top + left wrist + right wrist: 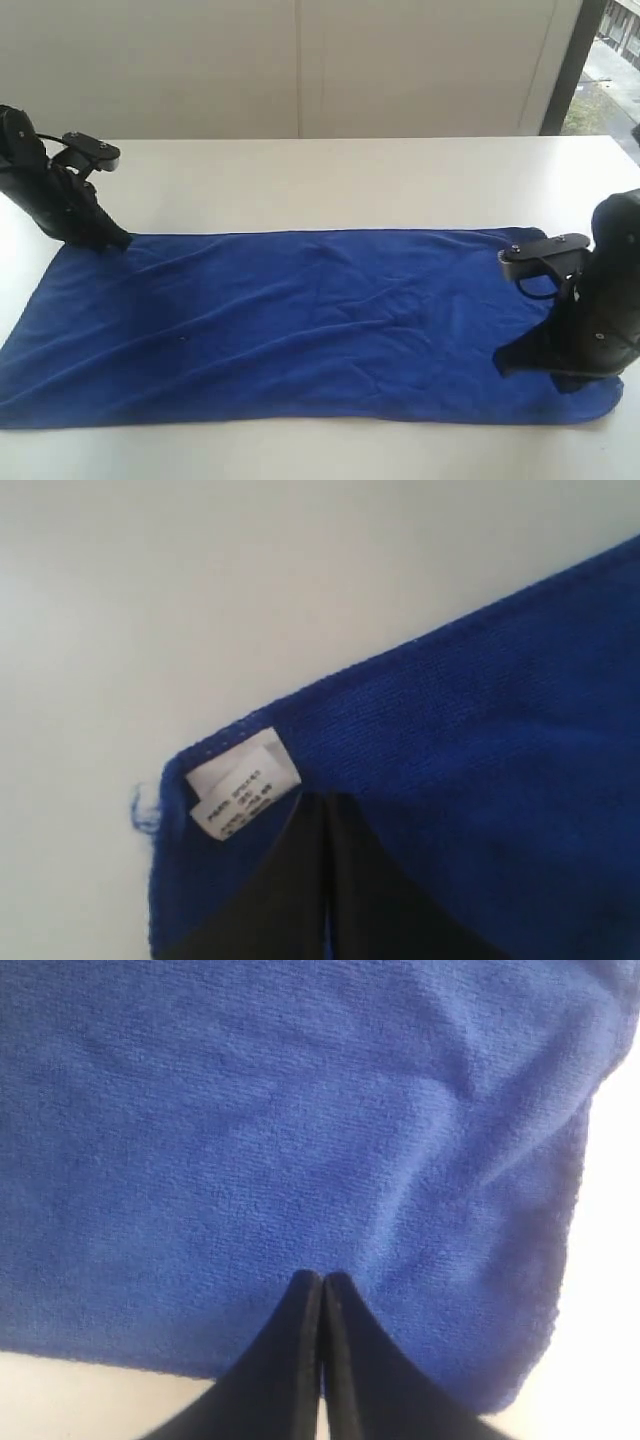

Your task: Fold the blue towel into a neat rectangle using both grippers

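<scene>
I see the towel (300, 320) flat on the table (350, 170) — left gripper (118, 240) closed by the tag (240, 785), right gripper (505, 365) closed at the near corner — cloth pinched or not, can't tell.

One blue towel (300, 320); one white tag (240, 785); one table (350, 170); two grippers (122, 241) (503, 368)

The towel (300, 320) lies spread flat on the surface (330, 180), its long side running left to right. The left gripper (118, 240) sits on the far left corner, tip just beside the tag (243, 785). The right gripper (510, 365) is down at the near right corner, just inside the towel's edge.
</scene>
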